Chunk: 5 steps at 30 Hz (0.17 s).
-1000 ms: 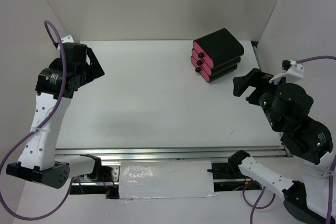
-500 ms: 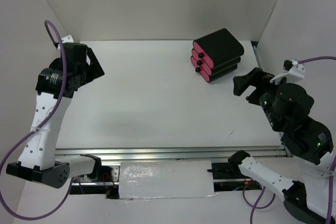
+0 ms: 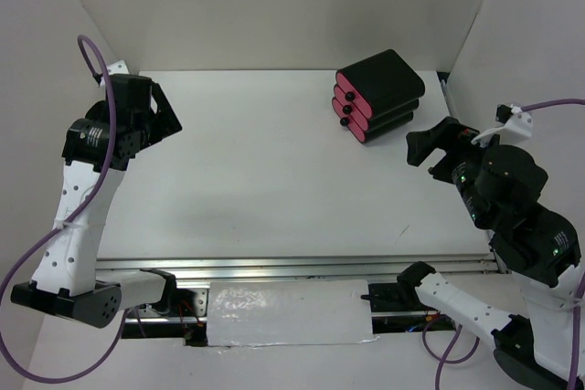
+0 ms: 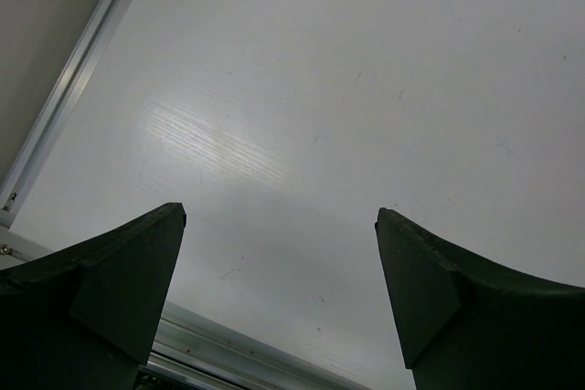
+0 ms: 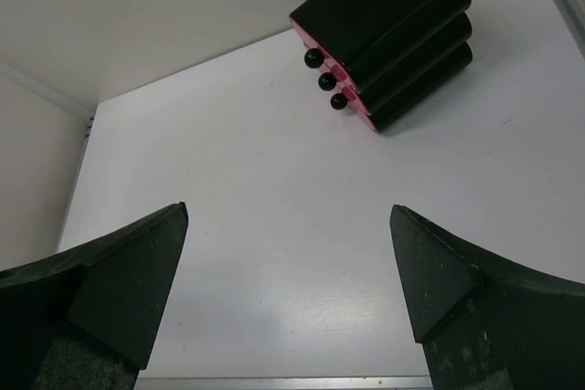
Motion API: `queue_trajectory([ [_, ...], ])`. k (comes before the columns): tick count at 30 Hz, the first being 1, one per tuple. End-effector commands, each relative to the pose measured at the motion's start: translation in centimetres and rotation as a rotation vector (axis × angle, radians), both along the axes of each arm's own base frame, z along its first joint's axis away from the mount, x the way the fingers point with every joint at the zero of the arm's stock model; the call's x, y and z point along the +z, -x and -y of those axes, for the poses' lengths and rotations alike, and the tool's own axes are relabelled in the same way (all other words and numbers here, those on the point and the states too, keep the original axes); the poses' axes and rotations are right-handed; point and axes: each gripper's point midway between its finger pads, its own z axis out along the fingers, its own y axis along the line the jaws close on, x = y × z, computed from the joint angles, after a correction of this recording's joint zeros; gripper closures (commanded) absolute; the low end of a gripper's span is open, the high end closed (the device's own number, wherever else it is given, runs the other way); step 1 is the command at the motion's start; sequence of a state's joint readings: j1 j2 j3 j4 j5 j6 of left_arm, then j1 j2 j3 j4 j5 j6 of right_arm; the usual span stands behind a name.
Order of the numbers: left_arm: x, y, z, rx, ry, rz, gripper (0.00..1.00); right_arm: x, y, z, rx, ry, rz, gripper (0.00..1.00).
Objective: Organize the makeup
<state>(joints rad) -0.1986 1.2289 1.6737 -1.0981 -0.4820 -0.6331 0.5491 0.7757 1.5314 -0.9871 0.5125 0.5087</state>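
No compacts, little bottles or sachets show in any view; the makeup is hidden or out of view. The black box with three pink drawers [image 3: 379, 95] stands at the back right of the table, its drawers pushed in; it also shows in the right wrist view [image 5: 384, 38]. My left gripper [image 3: 164, 116] is open and empty above the table's left side; its wrist view [image 4: 279, 216] shows only bare white table between the jaws. My right gripper [image 3: 434, 148] is open and empty, just right of and in front of the box [image 5: 288, 212].
White walls enclose the table at the back and both sides. A metal rail [image 3: 292, 267] runs along the table's near edge, with a white padded strip [image 3: 288, 312] below it. Purple cables hang off both arms.
Nothing has moved.
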Motion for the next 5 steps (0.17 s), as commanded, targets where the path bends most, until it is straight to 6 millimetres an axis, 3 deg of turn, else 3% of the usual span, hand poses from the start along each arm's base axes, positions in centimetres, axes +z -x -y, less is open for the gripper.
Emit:
queue_trajectory([
  [1, 1.33, -0.39, -0.26, 0.012, 0.001, 0.050, 0.01, 1.93, -0.21, 0.39, -0.034, -0.056, 0.065, 0.00],
  [5, 1.31, -0.45, -0.26, 0.011, 0.000, 0.050, 0.01, 2.05, -0.32, 0.13, -0.023, -0.057, 0.065, 0.00],
])
